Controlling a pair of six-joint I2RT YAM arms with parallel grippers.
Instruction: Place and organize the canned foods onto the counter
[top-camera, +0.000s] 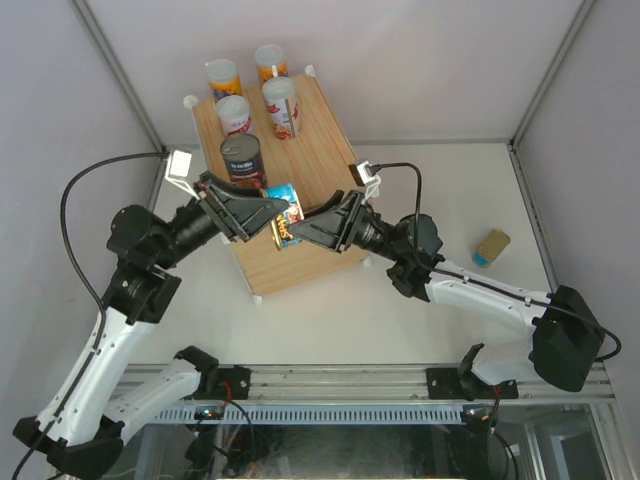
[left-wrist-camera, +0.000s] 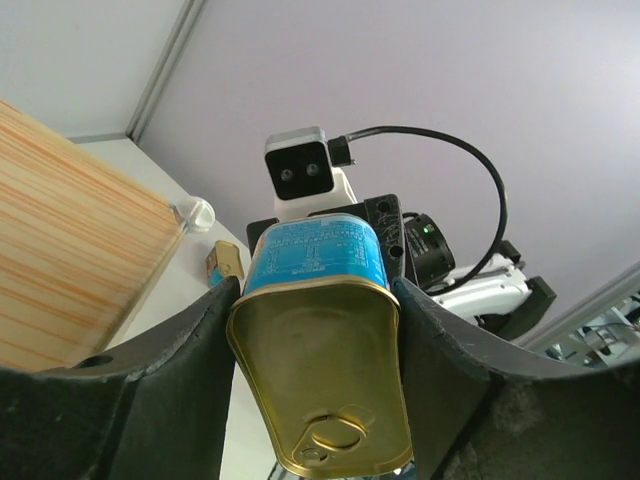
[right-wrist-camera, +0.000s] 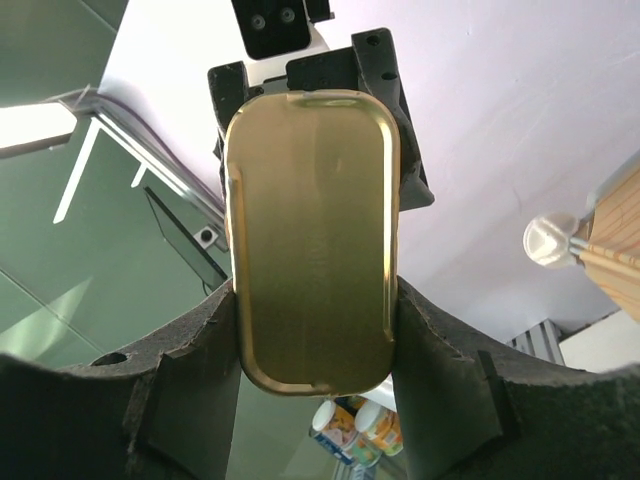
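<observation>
A flat gold-blue tin (top-camera: 285, 214) hangs above the near part of the wood-grain counter (top-camera: 310, 150), gripped from both sides. My left gripper (top-camera: 268, 209) is shut on it from the left. The left wrist view shows its pull-tab lid (left-wrist-camera: 325, 370) between my fingers (left-wrist-camera: 190, 340). My right gripper (top-camera: 306, 226) is shut on it from the right. The right wrist view shows its plain gold bottom (right-wrist-camera: 312, 240). Several tall orange-labelled cans (top-camera: 280, 105) and a dark tomato can (top-camera: 242, 160) stand on the counter's far half.
A second flat gold-blue tin (top-camera: 491, 246) lies on the white table at the right; it also shows in the left wrist view (left-wrist-camera: 228, 263). Grey walls enclose the table on three sides. The counter's white ball corner (right-wrist-camera: 549, 238) is close to my right gripper.
</observation>
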